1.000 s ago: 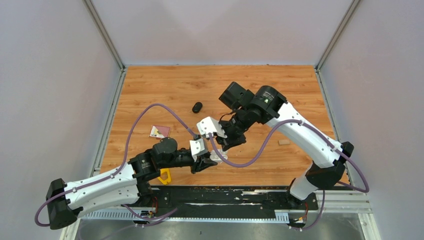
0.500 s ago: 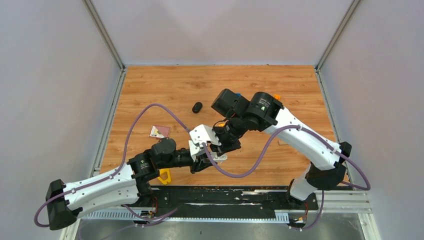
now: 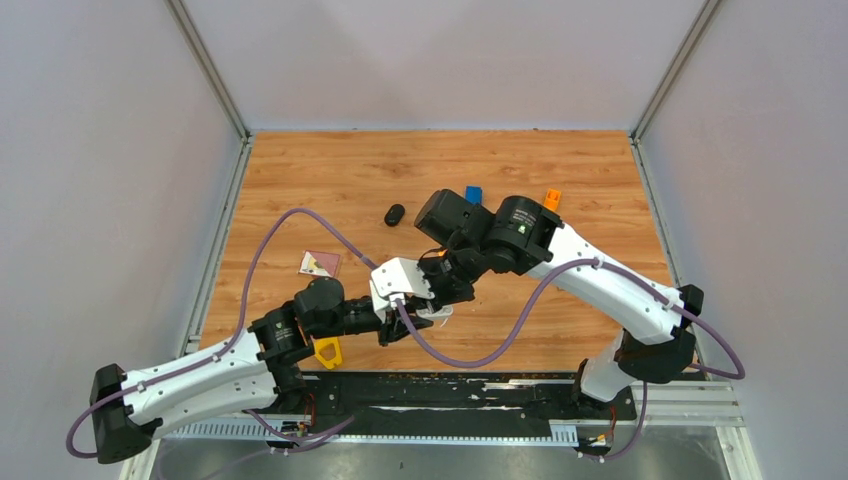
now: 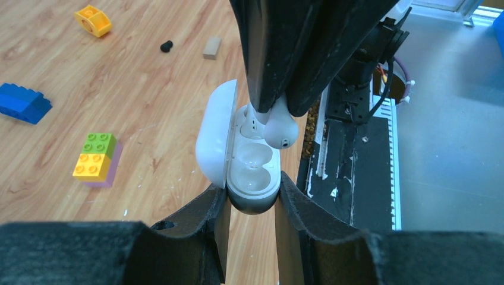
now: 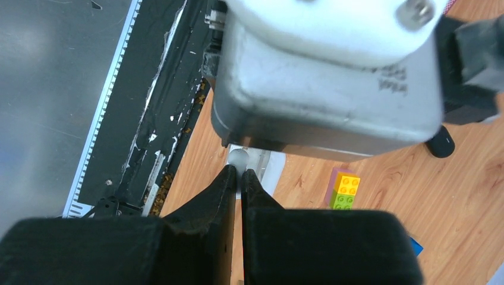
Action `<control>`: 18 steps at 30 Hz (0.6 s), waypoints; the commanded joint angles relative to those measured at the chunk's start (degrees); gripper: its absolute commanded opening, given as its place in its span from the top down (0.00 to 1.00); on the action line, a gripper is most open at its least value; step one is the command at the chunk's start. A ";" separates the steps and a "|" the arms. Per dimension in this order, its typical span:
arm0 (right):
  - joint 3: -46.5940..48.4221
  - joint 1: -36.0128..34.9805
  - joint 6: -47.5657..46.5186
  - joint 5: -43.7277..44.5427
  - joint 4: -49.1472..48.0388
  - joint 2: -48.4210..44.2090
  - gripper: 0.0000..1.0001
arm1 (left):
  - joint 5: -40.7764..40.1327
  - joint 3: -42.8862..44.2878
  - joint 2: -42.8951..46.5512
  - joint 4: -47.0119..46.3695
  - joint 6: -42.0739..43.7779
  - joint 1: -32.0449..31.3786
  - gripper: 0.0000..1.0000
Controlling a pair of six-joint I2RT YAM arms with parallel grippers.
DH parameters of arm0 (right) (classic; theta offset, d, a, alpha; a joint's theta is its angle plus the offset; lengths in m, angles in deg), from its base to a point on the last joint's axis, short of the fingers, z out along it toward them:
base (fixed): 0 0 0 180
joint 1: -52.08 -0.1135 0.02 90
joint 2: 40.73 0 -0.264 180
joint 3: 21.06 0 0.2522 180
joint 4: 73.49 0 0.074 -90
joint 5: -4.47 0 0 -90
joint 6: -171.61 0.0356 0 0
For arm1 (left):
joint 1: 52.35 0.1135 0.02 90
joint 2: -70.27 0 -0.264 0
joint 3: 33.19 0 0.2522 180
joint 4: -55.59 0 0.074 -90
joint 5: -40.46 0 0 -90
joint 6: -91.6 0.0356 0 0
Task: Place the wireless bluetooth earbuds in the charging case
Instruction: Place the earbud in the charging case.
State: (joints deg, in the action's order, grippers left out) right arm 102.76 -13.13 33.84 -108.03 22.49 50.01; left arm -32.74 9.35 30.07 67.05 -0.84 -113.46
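My left gripper (image 4: 251, 190) is shut on the white charging case (image 4: 252, 172) and holds it with the lid open to the left. The near socket is empty. The far socket is partly hidden by my right gripper (image 4: 276, 113). That gripper comes down from above, shut on a glossy white earbud (image 4: 279, 127), which hangs just over the case's far socket. In the right wrist view my right gripper (image 5: 239, 172) pinches the white earbud (image 5: 239, 159) under the left wrist's housing (image 5: 327, 77). One black earbud (image 4: 166, 46) lies on the table. The other buds are out of view.
On the wooden table lie a green-and-yellow brick (image 4: 95, 157), a blue brick (image 4: 21, 104), a yellow brick (image 4: 93, 19) and a tan block (image 4: 211, 47). The top view shows a black oval object (image 3: 395, 214), a pink card (image 3: 319, 263) and the black base rail (image 3: 450, 390).
My right gripper has moved left with the white earbud to just above the case. My left gripper with the case has risen slightly.
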 commanded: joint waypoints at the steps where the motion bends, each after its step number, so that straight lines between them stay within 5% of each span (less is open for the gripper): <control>1: -1.15 -0.42 1.14 1.13 -2.48 -2.49 1.00 | -1.00 -0.43 1.57 -3.58 0.31 -0.21 1.00; 18: -0.20 -2.00 3.03 3.70 -4.87 -0.82 1.00 | -1.31 -1.04 2.87 -4.69 -0.35 -0.19 1.00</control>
State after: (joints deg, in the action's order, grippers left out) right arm 101.28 -14.29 35.50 -104.95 19.60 49.47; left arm -33.63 8.63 31.62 66.06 -0.89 -113.46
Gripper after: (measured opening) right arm 0.062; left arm 0.363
